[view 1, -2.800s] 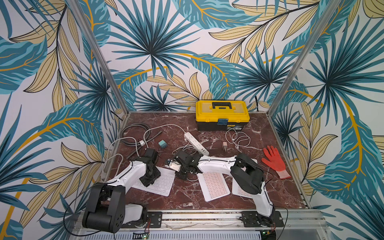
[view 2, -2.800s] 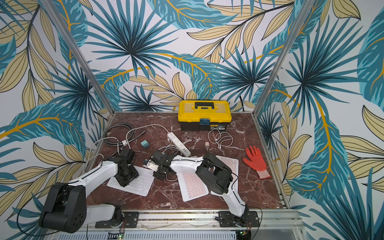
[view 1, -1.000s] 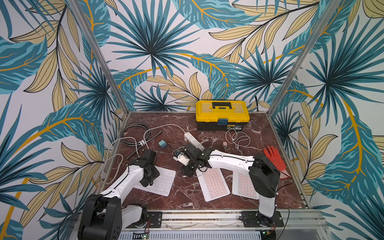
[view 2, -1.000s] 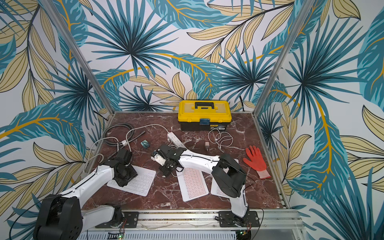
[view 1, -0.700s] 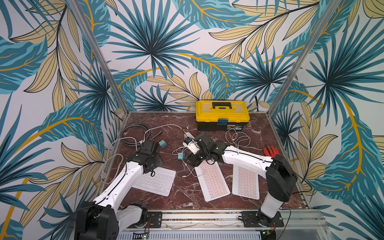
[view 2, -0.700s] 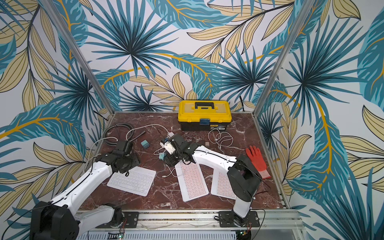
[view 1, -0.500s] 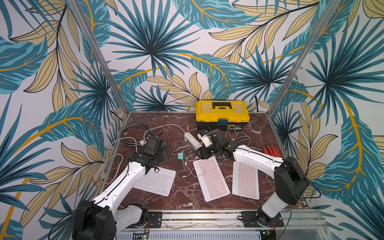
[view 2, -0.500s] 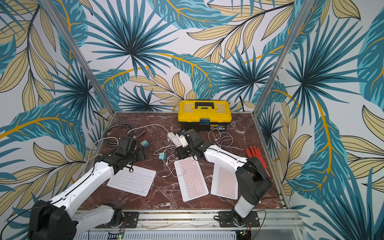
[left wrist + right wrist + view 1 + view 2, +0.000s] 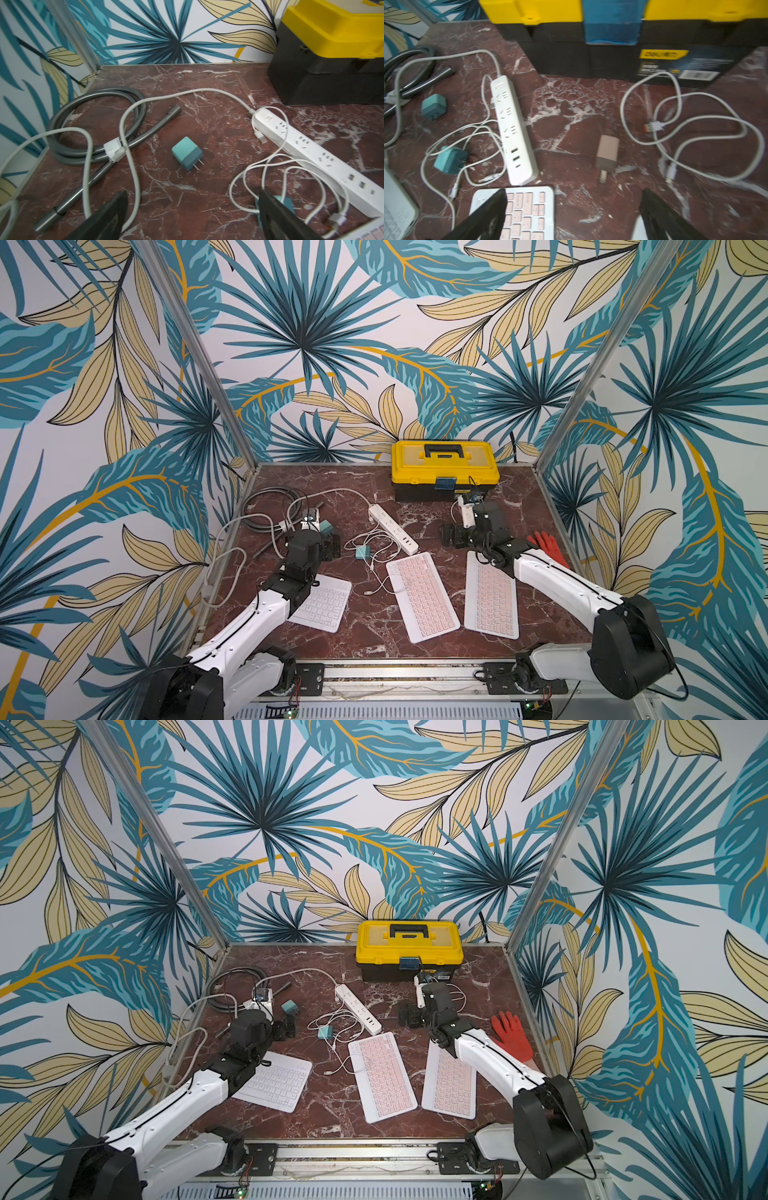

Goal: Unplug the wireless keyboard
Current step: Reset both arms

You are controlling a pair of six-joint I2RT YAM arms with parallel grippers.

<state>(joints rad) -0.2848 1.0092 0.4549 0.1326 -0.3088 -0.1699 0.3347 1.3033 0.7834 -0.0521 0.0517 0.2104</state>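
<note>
The white wireless keyboard (image 9: pixel 322 605) lies flat at the front left, partly under my left forearm. A thin white charging cable (image 9: pixel 376 568) runs from a teal charger (image 9: pixel 363 551), and its free plug end (image 9: pixel 368 593) rests on the table between the white keyboard and a pink keyboard (image 9: pixel 422 597), joined to neither. My left gripper (image 9: pixel 328 549) hovers open beyond the white keyboard, holding nothing; in the left wrist view its fingers (image 9: pixel 108 216) frame bare table. My right gripper (image 9: pixel 455 537) is open and empty past a second pink keyboard (image 9: pixel 490 597).
A white power strip (image 9: pixel 392 529) lies in the middle. A yellow toolbox (image 9: pixel 444 470) stands at the back and a coiled grey hose (image 9: pixel 266 510) at the back left. Another teal charger (image 9: pixel 187 153), a pink charger (image 9: pixel 607 153), a looped white cable (image 9: pixel 695 124) and a red glove (image 9: pixel 548 549) lie about.
Both grippers have opened and let go, lifted and drawn back from the white keyboard, the left toward the hose and the right toward the toolbox. The cable end now lies loose on the table.
</note>
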